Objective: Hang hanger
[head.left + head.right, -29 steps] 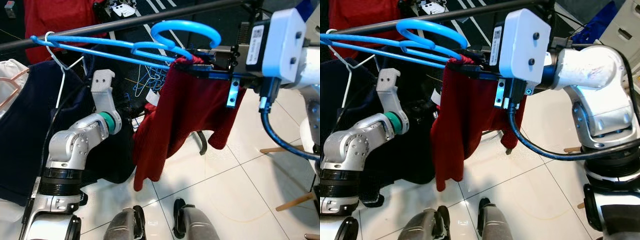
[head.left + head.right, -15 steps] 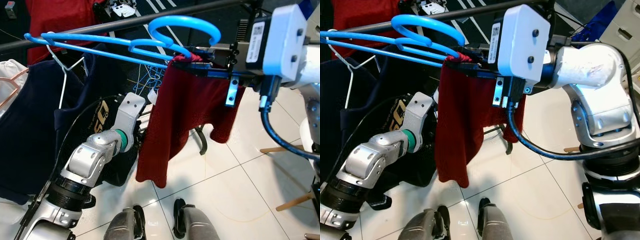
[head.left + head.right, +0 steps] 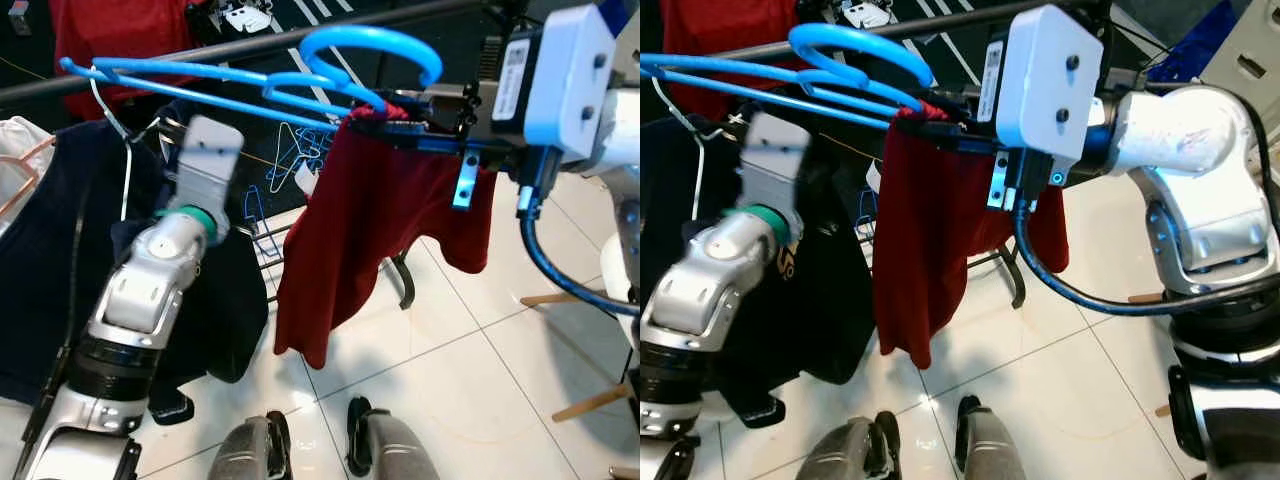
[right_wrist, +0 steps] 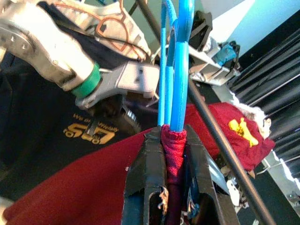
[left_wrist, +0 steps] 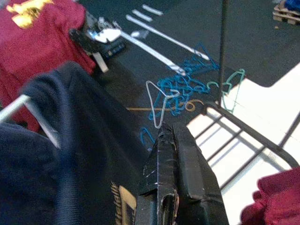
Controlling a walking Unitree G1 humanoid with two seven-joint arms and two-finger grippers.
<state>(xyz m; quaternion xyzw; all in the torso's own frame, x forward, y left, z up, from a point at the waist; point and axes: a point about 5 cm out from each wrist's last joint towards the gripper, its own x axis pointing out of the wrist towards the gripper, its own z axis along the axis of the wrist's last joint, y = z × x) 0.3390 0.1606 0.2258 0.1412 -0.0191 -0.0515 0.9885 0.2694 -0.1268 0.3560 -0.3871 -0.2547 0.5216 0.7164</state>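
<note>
Fingers of my right gripper [image 4: 172, 140] are clamped on the blue hanger [image 3: 300, 85], pinching it where the red garment [image 3: 380, 230] drapes over it. I hold the hanger raised just below the dark clothes rail [image 3: 250, 42], its hook [image 3: 375, 50] curving up beside the rail without resting on it. My left gripper [image 5: 176, 154] is pressed closed with nothing in it, near the navy shirt [image 3: 60, 250] on the rail. Loose blue hangers [image 5: 183, 86] lie on the dark floor beyond.
</note>
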